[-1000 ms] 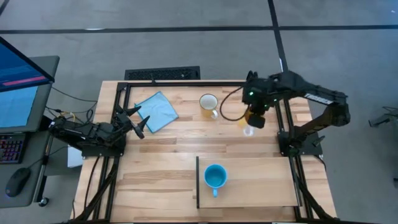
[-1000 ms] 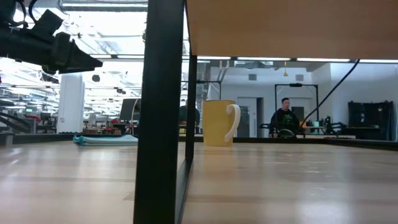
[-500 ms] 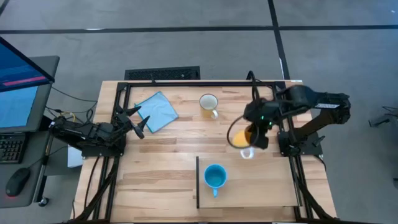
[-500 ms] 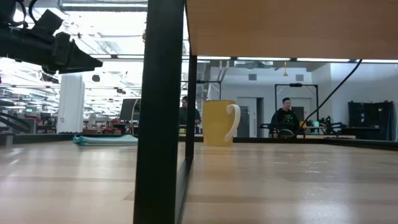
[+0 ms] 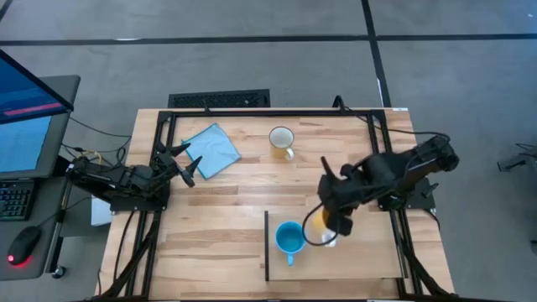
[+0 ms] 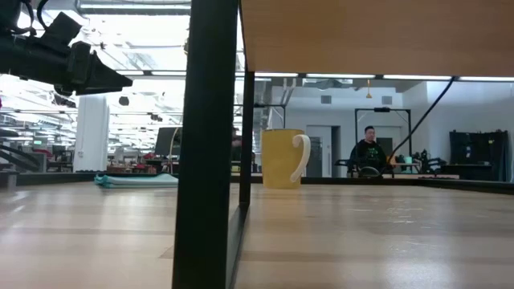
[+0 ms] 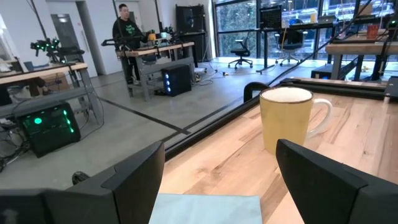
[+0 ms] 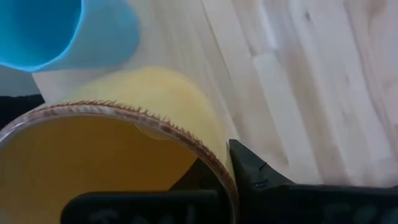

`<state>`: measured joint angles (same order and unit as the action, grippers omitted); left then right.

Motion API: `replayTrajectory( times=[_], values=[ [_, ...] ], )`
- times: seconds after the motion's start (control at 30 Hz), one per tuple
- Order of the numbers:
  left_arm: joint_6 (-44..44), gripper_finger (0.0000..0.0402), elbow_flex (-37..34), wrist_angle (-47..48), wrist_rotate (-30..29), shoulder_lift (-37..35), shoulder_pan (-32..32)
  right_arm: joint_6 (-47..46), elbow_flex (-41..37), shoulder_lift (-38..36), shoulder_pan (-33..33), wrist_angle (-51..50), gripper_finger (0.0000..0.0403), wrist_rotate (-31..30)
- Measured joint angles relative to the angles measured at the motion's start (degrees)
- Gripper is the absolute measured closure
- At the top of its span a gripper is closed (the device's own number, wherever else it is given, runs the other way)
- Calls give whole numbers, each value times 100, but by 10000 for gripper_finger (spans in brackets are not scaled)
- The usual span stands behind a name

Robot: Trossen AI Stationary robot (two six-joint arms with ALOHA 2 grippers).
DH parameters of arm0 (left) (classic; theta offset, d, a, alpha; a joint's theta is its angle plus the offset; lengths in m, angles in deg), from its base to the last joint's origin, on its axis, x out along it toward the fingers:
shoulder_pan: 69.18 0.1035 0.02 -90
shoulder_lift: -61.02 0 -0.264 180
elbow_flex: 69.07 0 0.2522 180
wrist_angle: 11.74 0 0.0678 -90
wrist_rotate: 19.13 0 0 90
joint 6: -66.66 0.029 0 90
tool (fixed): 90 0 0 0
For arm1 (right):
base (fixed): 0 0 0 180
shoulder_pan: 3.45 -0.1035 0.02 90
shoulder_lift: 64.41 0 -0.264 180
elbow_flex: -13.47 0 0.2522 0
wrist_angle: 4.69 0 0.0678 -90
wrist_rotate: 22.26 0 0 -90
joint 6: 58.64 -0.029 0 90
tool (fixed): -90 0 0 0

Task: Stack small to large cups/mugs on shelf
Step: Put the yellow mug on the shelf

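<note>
- Three mugs in play: light-blue mug [image 5: 290, 238] sits upright on the shelf [image 5: 369, 252], near its dark left edge.
- Right gripper [image 5: 329, 225] is over the shelf, just right of the blue mug, pinching the orange mug [image 5: 317, 225] by its rim; the right wrist view shows a finger [image 8: 255, 171] against the outside of the orange rim [image 8: 124, 112], with the blue mug [image 8: 56, 31] just beside.
- Can't tell whether the orange mug touches the board.
- Pale-yellow mug [image 5: 281, 140] stands upright on the tabletop at the far side, well apart from the shelf, handle toward the near-right.
- Left gripper [image 5: 183, 161] waits at the table's left edge beside the blue cloth [image 5: 211, 149], fingers spread with nothing between them.
</note>
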<state>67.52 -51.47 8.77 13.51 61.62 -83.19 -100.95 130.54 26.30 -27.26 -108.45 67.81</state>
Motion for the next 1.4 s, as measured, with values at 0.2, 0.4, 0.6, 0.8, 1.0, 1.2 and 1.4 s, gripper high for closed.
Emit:
replayTrajectory(
  times=[0.2,0.4,0.6,0.8,1.0,1.2,1.4],
  values=[
    [0,100,0,0,0,0,1,-276,-2,314,-210,0,381,416],
    [0,100,0,0,0,-1,0,-461,-4,342,-320,-1,381,479],
    [0,100,0,1,0,-1,0,-260,-2,342,-393,0,381,458],
    [-44,100,0,4,0,0,1,18,-9,669,-396,3,381,580],
    [-61,100,0,-2,0,0,-1,316,-8,799,-407,-3,381,662],
    [-63,100,0,-4,0,-2,0,251,-4,801,-403,-2,381,658],
    [-66,100,0,-4,0,-2,1,120,-219,789,-403,7,381,879]
  ],
)
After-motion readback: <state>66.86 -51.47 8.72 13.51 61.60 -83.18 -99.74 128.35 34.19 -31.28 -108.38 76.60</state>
